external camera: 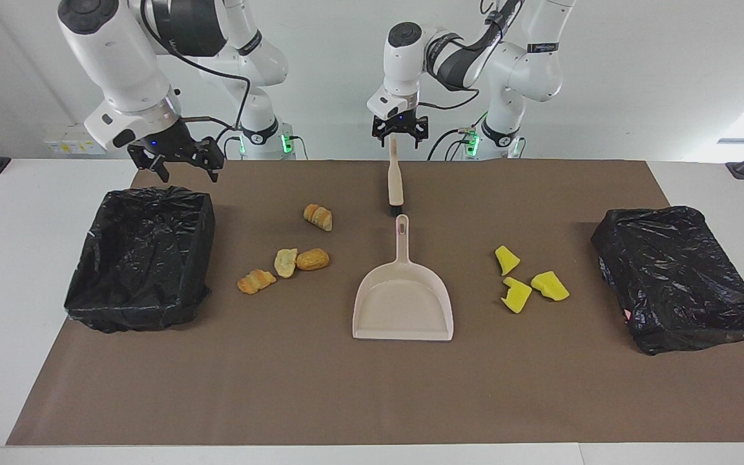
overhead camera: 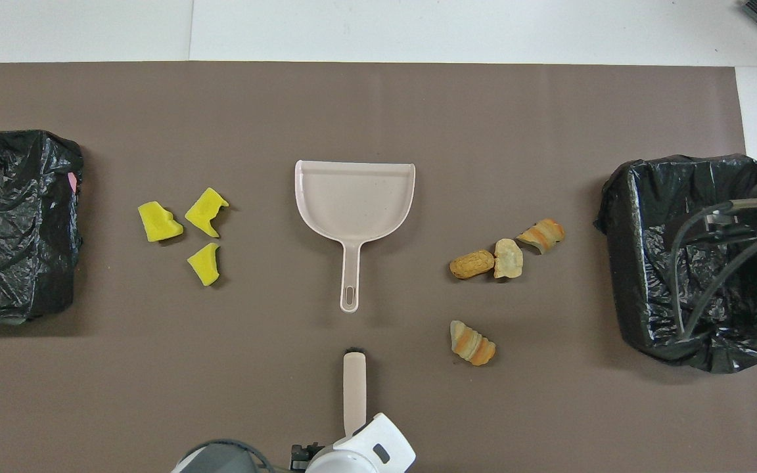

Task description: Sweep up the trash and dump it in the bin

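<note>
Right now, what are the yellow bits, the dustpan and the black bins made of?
The yellow chunks look like foam: matte, rough torn edges. The dustpan seems to be hard plastic, smooth pale beige with a moulded rim and a hanging hole. The bins are lined with thin black plastic bags, shiny and crinkled; what is under the bags cannot be seen.

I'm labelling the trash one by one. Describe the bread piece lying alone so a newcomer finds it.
Start at the dustpan in the middle of the brown mat. Toward the right arm's end lie four bread pieces; the lone croissant lies nearer the robots than the other three, which are clustered.
</note>
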Motion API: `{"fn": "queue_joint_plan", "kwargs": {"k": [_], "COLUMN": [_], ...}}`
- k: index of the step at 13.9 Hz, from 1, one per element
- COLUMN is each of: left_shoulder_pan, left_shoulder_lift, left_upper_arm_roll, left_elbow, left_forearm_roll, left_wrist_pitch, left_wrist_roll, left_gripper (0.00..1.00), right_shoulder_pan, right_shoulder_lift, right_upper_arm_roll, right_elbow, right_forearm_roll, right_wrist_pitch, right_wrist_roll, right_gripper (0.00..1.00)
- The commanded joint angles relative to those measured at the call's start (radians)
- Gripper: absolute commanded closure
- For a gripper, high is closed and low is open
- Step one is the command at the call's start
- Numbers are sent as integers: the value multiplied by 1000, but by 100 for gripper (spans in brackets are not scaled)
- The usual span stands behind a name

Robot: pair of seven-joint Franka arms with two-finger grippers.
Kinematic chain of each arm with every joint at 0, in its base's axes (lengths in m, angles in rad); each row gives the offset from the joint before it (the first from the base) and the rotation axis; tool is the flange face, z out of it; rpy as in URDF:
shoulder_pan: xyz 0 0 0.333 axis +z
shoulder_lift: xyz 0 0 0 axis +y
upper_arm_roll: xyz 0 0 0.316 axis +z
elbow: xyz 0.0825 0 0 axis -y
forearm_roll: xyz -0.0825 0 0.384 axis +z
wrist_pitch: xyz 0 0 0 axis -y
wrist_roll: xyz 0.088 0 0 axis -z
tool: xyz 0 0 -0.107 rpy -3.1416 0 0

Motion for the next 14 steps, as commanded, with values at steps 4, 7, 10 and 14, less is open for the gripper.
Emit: {"fn": "queue_joint_plan", "kwargs": {"k": [4,7,10,14], "left_shoulder_pan": [-55,-53,-56,-55], "left_shoulder_lift": [40,64,58,64], "left_upper_arm_roll": [20,20,20,21], "left_elbow": [-56,-61,-81,-71], "left_forearm_roll": [-11,-11,-11,-11], "left_wrist_pitch": [114,141,137,123], "left_wrist_roll": [-32,-20,-18,-15], "left_gripper": [0,0,5,100], "right_shoulder_pan": [5,5,5,5], "right_shoulder_lift": [-27,-38,-44,-45], "right_upper_arm_roll": [1,1,1,1], "right_elbow": [-58,-76,-85,-85], "right_forearm_roll": [-2,-2,-2,-2], "right_wrist_pitch": [30,31,31,33], "right_wrist_roll": [22,22,20,14], "right_gripper": [0,0,0,0]}}
